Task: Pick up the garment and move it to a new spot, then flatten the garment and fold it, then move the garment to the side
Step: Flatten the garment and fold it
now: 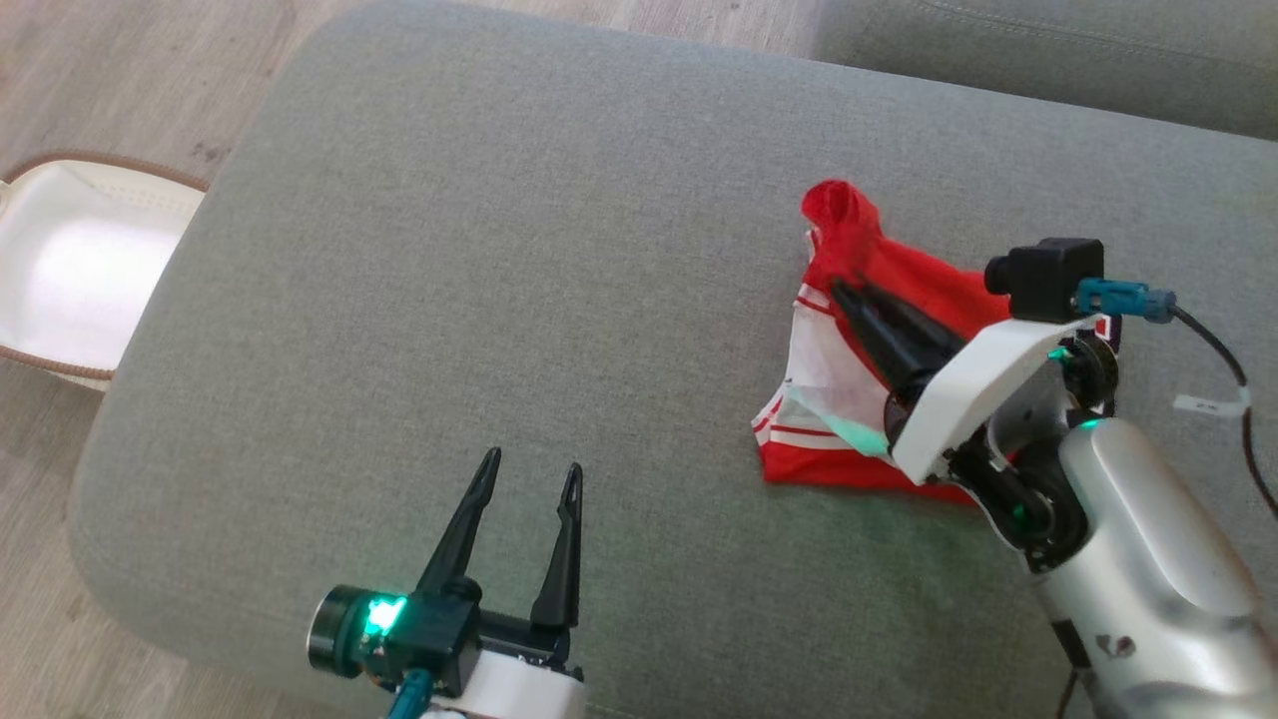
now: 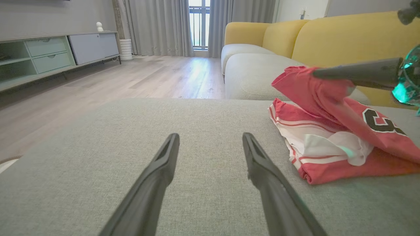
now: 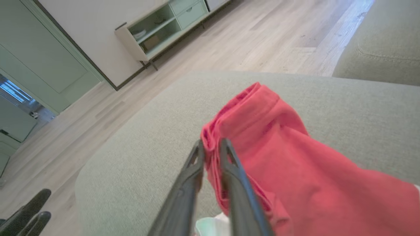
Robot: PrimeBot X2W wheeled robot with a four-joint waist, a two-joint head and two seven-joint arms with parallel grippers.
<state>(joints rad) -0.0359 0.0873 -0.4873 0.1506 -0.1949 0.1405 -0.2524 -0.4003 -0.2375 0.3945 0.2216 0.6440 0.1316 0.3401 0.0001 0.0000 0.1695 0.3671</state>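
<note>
The garment (image 1: 849, 225) is a red jersey with white striped trim and a dark number, lying partly folded on the right half of the grey cushion (image 1: 499, 250). My right gripper (image 1: 839, 288) is shut on a red fold of it and holds that fold raised above the rest. In the right wrist view the two fingers (image 3: 197, 164) pinch the red cloth (image 3: 279, 147) at the tips (image 3: 211, 144). The left wrist view shows the lifted flap (image 2: 308, 88) hanging from the right gripper (image 2: 315, 73). My left gripper (image 1: 531, 461) (image 2: 210, 136) stands open over bare cushion, left of the garment.
A white basket with a brown rim (image 1: 60, 270) sits on the wooden floor off the cushion's left edge. Another grey seat (image 1: 1048, 50) lies beyond at the upper right. A yellow sofa (image 2: 328, 36) and a low cabinet (image 2: 49, 55) stand farther off.
</note>
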